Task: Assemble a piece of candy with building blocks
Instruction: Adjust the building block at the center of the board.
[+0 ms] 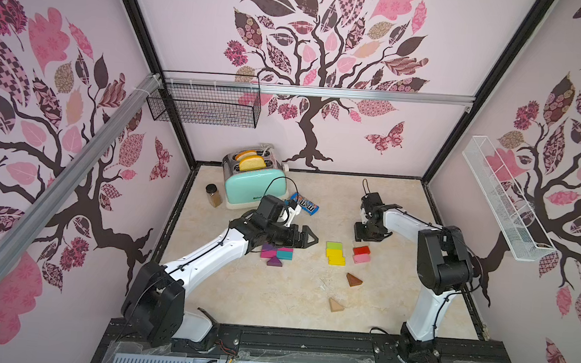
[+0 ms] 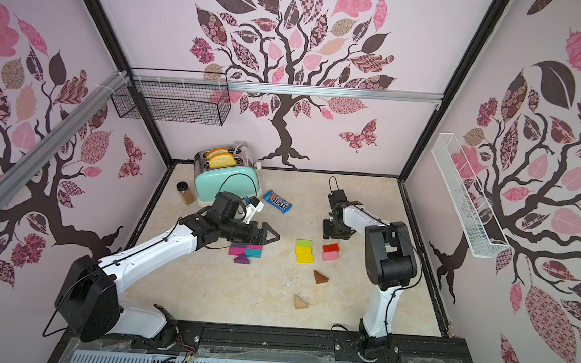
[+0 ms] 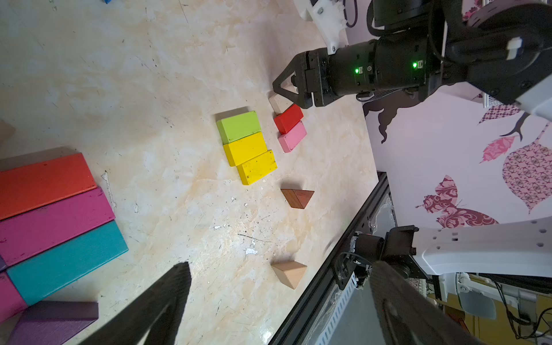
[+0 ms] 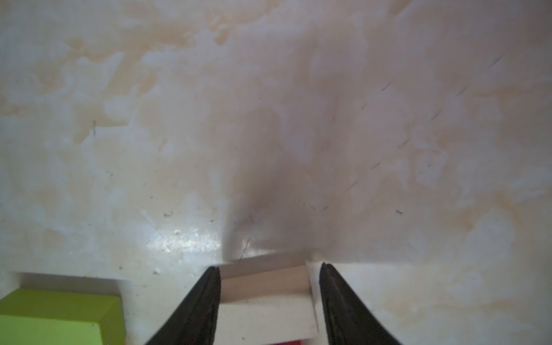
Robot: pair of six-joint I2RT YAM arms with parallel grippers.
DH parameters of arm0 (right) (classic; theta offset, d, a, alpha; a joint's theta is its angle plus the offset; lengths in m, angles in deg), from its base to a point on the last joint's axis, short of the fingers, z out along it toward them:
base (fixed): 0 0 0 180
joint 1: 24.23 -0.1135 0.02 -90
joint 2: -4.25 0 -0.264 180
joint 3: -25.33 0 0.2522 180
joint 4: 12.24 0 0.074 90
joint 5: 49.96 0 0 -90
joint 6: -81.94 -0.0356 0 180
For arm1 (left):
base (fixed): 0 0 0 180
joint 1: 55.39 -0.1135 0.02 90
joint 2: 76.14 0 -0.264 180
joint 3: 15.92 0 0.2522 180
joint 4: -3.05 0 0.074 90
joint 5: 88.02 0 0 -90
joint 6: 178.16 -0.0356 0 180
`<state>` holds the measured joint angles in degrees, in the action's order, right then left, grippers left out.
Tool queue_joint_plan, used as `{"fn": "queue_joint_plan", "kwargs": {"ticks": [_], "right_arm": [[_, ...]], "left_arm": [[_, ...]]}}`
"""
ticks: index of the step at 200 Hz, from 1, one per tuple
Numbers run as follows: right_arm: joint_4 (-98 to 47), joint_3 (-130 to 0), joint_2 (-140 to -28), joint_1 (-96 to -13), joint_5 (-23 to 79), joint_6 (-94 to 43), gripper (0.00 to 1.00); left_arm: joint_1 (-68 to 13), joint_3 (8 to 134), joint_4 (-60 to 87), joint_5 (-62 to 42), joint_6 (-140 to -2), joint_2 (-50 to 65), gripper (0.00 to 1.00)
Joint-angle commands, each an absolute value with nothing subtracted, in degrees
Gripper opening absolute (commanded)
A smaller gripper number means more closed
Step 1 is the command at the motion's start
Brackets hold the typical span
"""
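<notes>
One cream block (image 4: 265, 286) sits between jaws of the right pincer (image 4: 268, 265); cannot tell if gripped.

Top views are looking down on the whole table (image 1: 273, 294); wrist cameras are peering close, both catching the green block (image 3: 239, 127).

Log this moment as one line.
right gripper | astride tan block, grip unclear | left gripper | open, empty, near teal block

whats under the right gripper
A pale tan block lies on the table between the fingers of the right gripper, next to the red block. In both top views the gripper hides most of it; whether the fingers pinch it cannot be told.
</notes>
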<state>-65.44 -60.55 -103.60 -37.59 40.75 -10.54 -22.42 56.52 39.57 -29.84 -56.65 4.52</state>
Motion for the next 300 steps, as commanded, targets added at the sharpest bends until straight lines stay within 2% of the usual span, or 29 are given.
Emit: {"fn": "queue_joint_plan", "kwargs": {"ticks": [1, 77, 104, 119, 145, 169, 215, 266, 300], "right_arm": [[-65.21, -59.68, -100.59, -37.76, 38.48, -12.31, 0.56], [-66.11, -57.69, -96.69, -37.76, 36.17, -12.98, 0.55], [-65.58, -56.09, -92.71, -36.97, 39.37, -12.50, 0.62], [-63.86, -53.82, -89.88, -34.87, 37.31, -13.95, 0.65], [-50.92, -44.28, -82.94, -30.65, 25.90, -22.16, 0.70], [-34.93, -35.82, -79.51, -29.71, 20.81, -30.65, 0.75], [-16.86, -32.46, -87.35, -24.95, 13.64, -40.21, 0.77], [-13.67, -32.49, -91.42, -22.09, 12.46, -40.33, 0.76], [-0.73, -26.06, -95.12, -21.77, 10.70, -49.65, 0.76]], "left_arm": [[-22.63, 56.38, 38.38, -30.63, -57.13, 5.40, 0.98], [-22.66, 56.40, 38.41, -30.82, -57.39, 5.25, 0.98], [-22.64, 55.87, 38.26, -30.72, -57.40, 4.97, 0.98], [-22.70, 55.59, 38.26, -30.72, -57.45, 4.96, 0.98], [-22.79, 55.49, 38.11, -31.05, -57.63, 5.90, 0.98], [-22.93, 56.57, 38.25, -31.76, -57.80, 7.19, 0.98], [-22.94, 58.63, 39.54, -32.65, -59.14, 6.97, 0.98], [-22.88, 59.10, 39.33, -32.81, -58.25, 5.40, 0.98], [-22.95, 60.20, 38.67, -33.60, -57.43, 6.03, 0.98]]}}
